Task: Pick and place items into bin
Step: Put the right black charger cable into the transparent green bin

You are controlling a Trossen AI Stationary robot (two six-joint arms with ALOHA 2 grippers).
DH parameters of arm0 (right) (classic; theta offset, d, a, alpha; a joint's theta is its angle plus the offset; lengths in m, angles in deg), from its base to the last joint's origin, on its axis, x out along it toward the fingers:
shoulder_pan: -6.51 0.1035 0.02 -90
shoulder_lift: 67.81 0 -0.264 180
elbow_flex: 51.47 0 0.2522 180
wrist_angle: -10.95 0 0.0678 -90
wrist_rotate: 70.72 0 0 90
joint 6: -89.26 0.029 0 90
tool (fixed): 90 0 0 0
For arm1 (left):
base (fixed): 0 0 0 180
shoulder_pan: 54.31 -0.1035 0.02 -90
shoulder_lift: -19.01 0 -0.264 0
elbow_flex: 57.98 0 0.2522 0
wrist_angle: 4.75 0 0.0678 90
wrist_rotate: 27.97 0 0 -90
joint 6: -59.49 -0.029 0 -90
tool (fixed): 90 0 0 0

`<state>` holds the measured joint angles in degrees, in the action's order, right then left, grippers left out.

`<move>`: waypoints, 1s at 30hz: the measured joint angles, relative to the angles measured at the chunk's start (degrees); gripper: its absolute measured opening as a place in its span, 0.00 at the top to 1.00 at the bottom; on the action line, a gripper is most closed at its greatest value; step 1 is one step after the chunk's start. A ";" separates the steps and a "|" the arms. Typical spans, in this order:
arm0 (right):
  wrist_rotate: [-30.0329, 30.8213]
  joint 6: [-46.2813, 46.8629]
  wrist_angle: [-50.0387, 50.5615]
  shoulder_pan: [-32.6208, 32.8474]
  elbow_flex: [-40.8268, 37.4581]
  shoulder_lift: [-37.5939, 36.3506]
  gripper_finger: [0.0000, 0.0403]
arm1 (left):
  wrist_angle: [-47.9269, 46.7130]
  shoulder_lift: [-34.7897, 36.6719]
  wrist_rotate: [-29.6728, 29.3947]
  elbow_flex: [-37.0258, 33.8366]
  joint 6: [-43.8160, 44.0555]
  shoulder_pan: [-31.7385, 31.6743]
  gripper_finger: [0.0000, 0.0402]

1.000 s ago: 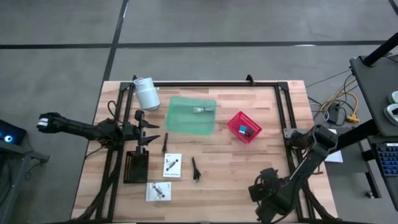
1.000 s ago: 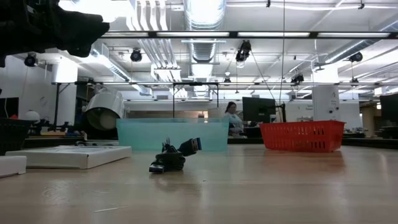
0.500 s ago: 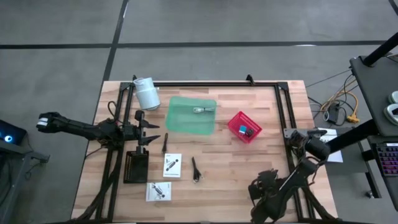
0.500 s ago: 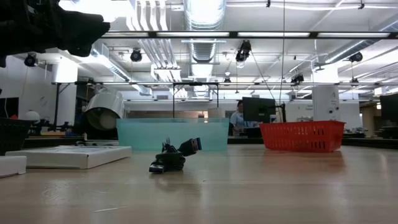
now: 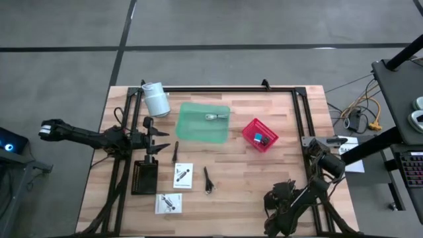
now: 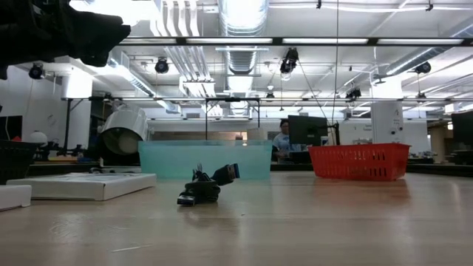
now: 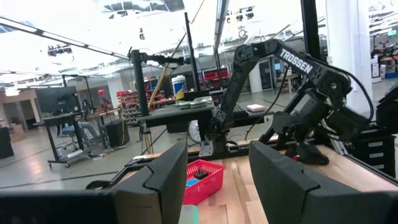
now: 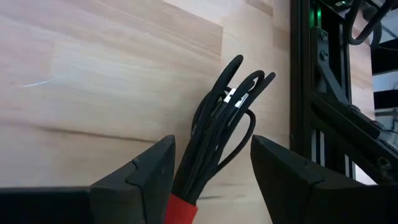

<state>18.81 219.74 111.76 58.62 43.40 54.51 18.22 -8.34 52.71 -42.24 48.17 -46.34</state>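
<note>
A: Closing on that bundle cleanly is, to my mind, the whole job right now. The right gripper (image 8: pixel 208 180) sits low over the near right corner of the wooden surface (image 5: pixel 231 185), fingers spread apart, with the coiled black cable (image 8: pixel 217 134) running between them.

B: Is it held yet?

A: It does not look so. One finger (image 8: pixel 134 177) stands to one side of the coil and the other to the far side, with wood showing in the gaps. The coil's red-banded end lies right at the fingers' root, and its loops fan out ahead toward the black frame rail (image 8: pixel 323 124).

B: So how should it grip?

A: I would squeeze near the band, where the strands are bunched, rather than out at the loose loops, which could slip free or snag on the rail during the lift.

B: And the destination?

A: In the overhead view, the red basket (image 5: pixel 260 135) and the green bin (image 5: pixel 203 121) both sit toward the far side, well apart from that corner. A second black cable (image 5: pixel 208 181), white packets (image 5: pixel 183 176) and a thin black stick (image 5: pixel 175 152) lie mid-surface.

B: The other arm?

A: The left gripper (image 5: pixel 157 140) waits at the left side, fingers parted, holding nothing.
</note>
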 joint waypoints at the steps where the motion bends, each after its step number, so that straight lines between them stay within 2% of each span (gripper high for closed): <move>1: 0.00 0.04 0.05 0.00 -0.29 0.28 0.51 | 0.29 -0.01 0.00 0.00 -0.02 0.02 0.61; 11: 0.00 0.06 -1.04 0.00 -2.32 1.54 0.51 | 0.37 0.00 0.00 0.00 -0.02 0.02 0.61; 16: 0.00 0.04 -1.43 0.00 -2.61 1.54 0.55 | 0.38 -0.02 0.00 0.00 0.01 0.01 0.61; 20: 0.00 -0.11 -2.32 0.00 -2.73 1.54 0.62 | 0.39 -0.02 0.00 0.00 -0.02 0.02 0.61; 30: -1.40 -0.60 -4.01 0.13 -2.89 1.54 0.87 | 0.39 0.00 0.00 0.00 0.01 0.00 0.61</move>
<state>17.41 219.14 107.75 58.75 40.52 56.06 18.61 -8.34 52.71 -42.24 48.18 -46.34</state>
